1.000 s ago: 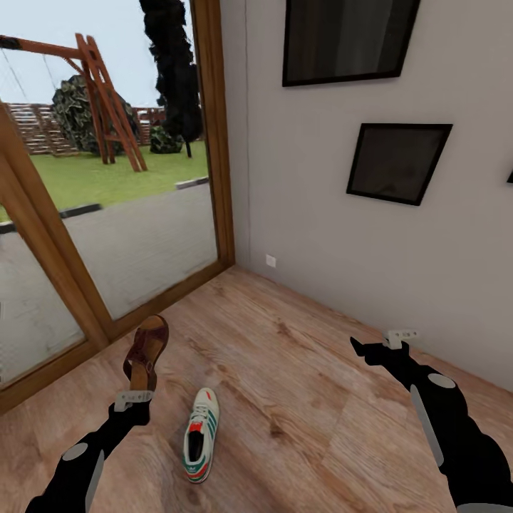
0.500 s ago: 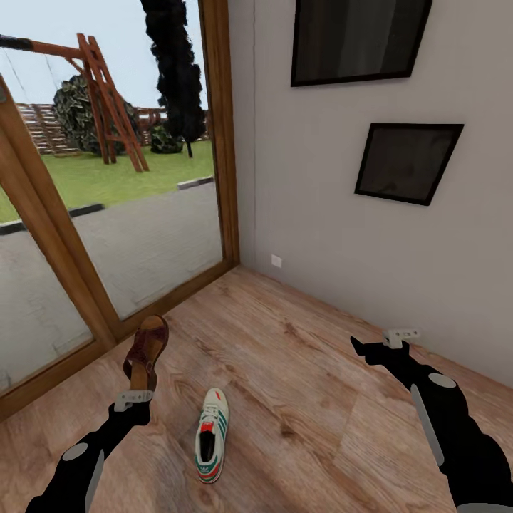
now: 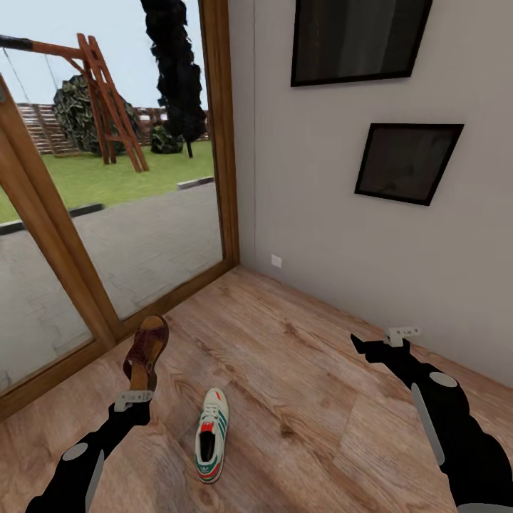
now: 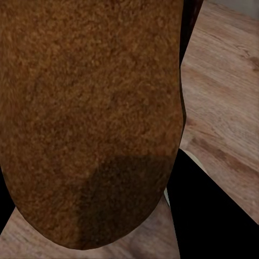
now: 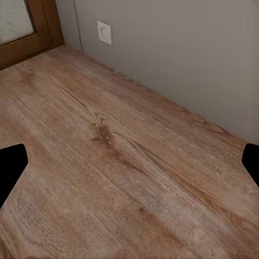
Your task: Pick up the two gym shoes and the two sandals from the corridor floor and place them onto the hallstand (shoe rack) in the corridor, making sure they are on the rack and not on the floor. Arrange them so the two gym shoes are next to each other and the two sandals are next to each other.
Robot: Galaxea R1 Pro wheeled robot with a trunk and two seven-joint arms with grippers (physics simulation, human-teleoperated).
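Corridor corner, glass door w/ garden at left, grey wall w/ two dark frames at right. The wood-plank floor (image 3: pixel 299 356) runs from the near edge to the wall; no shoe rack in sight.

Left arm, near left, holds one brown sandal (image 3: pixel 146 350) clear of the floor, upright, toe up toward the door; the left jaws (image 3: pixel 134 399) are clamped on its lower end. In the left wrist view the sandal's brown insole (image 4: pixel 91 118) sits right against the camera.

One gym shoe (image 3: pixel 211 445) lies on the floor just right of the left arm, near the bottom edge, long axis running near-to-far, toe toward the far wall. It is far closer to the left arm than to the right, but that arm is occupied.

Right jaws (image 3: pixel 367 348), mid-right and nearer the wall, hover over bare planks, spread wide and carrying nothing; right wrist view shows the tips at opposite edges, floor (image 5: pixel 124 162) between.

Likely next: the free right arm must cross leftward and nearer to reach the shoe, approx. across its width.
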